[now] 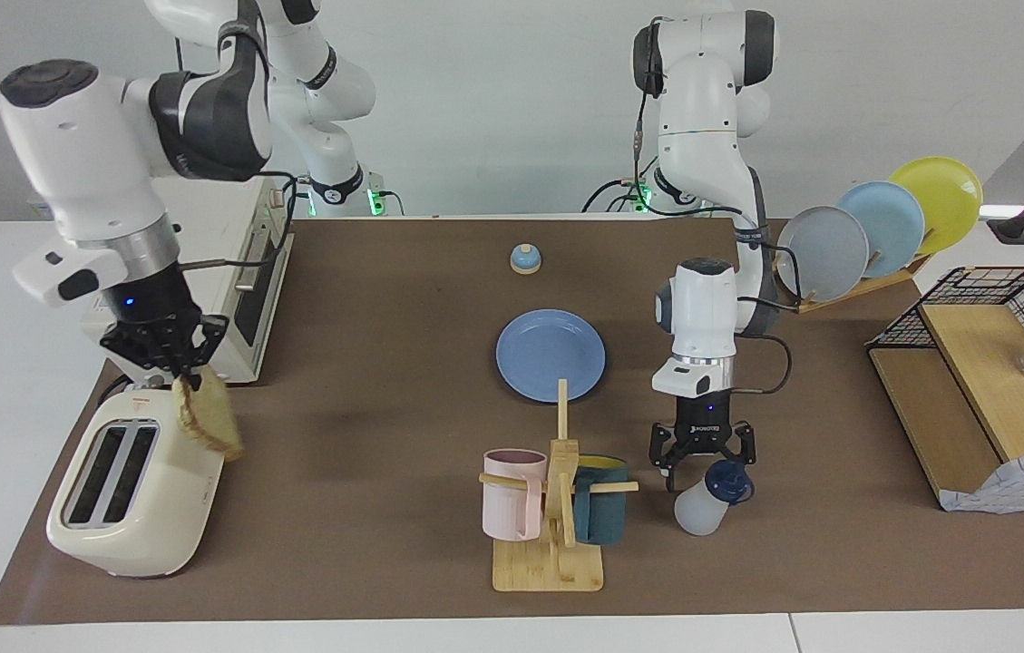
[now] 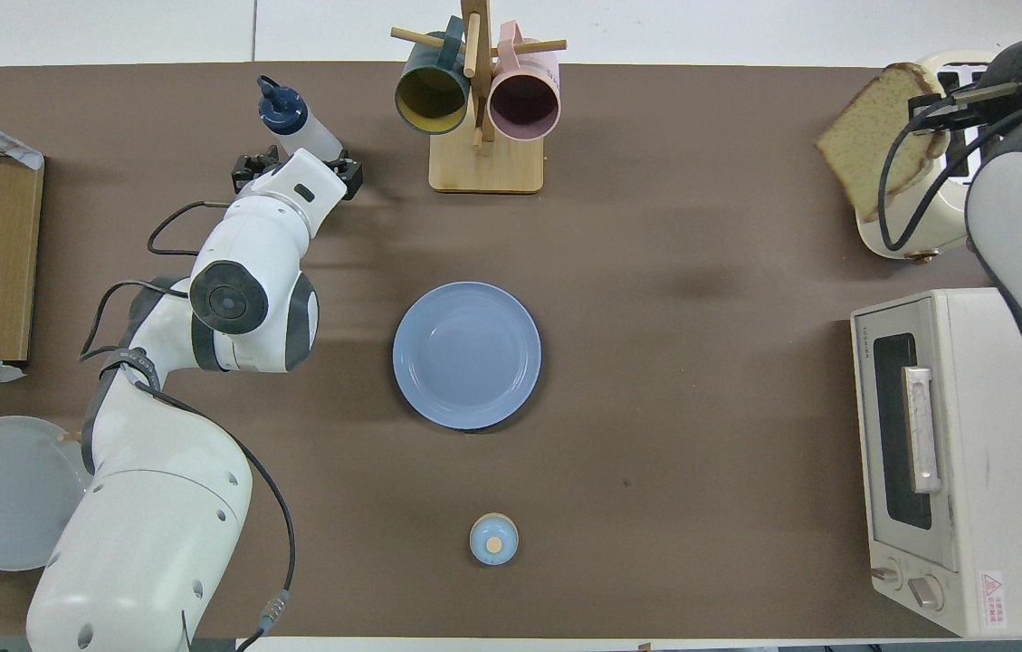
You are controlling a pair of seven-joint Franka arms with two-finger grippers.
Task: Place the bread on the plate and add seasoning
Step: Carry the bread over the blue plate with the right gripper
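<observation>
Facing view: the right gripper (image 1: 174, 374) is up in the air over the toaster (image 1: 135, 490), clamped on the top edge of the bread (image 1: 208, 419) — the slice hangs tilted below the fingers, clear of the slots. From overhead the bread (image 2: 877, 136) covers one corner of the toaster (image 2: 922, 226), which sits at the right arm's end of the table, farther from the robots than the oven (image 2: 963, 453).

The left gripper (image 1: 702, 456) is low at the seasoning (image 1: 709, 499), its fingers spread wide on either side of the bottle's lower body, below the navy cap; whether they touch it I cannot tell. The bottle stands upright beside the mug rack (image 1: 552, 517), toward the left arm's end.

The plate (image 1: 551, 355) lies bare at mid-table, nearer to the robots than the rack — well apart from both grippers. A bell (image 1: 525, 259) sits nearer still to the robots. Grey, pale blue and yellow plates stand in a dish rack (image 1: 874, 272) at the left arm's end.
</observation>
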